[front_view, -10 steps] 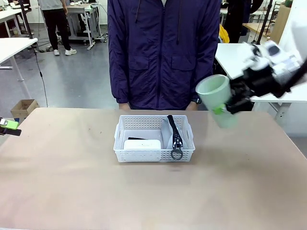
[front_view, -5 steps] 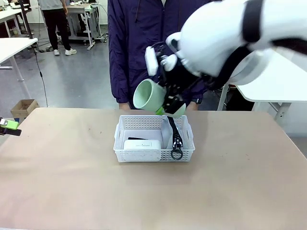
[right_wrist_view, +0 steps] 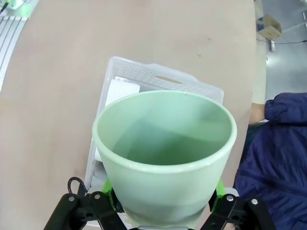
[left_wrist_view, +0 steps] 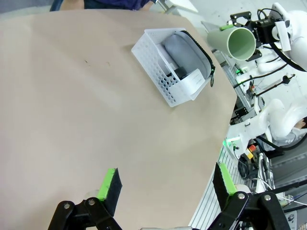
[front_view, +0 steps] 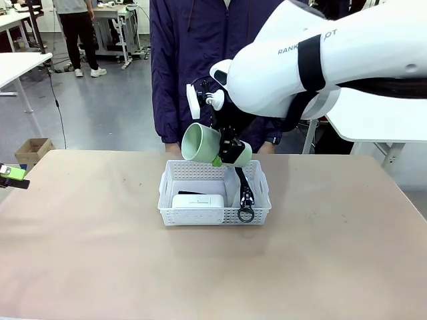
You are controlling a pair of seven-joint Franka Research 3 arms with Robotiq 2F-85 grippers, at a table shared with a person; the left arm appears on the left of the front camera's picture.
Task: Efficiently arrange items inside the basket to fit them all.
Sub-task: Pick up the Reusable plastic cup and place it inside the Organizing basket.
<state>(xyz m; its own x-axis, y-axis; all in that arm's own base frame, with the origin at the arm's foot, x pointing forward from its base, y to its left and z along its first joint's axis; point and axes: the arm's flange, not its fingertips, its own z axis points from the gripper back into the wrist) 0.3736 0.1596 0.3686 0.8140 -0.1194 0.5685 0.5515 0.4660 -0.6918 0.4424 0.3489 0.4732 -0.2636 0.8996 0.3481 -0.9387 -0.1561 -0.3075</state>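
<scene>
Front camera faces across the table (front_view: 100,267); left wrist looks from afar, right wrist from close above, all sharing the basket (front_view: 172,208).

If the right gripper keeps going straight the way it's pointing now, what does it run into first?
The right gripper holds the pale green cup, pointed down at the white basket. Probably the cup meets the basket's contents first, likely the white box, though depth is unclear.

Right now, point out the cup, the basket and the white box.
pale green cup (front_view: 200,143), front view, on its open mouth.
basket (front_view: 213,216), front view, on its near lattice wall.
white box (front_view: 197,201), front view, on its top face.
</scene>
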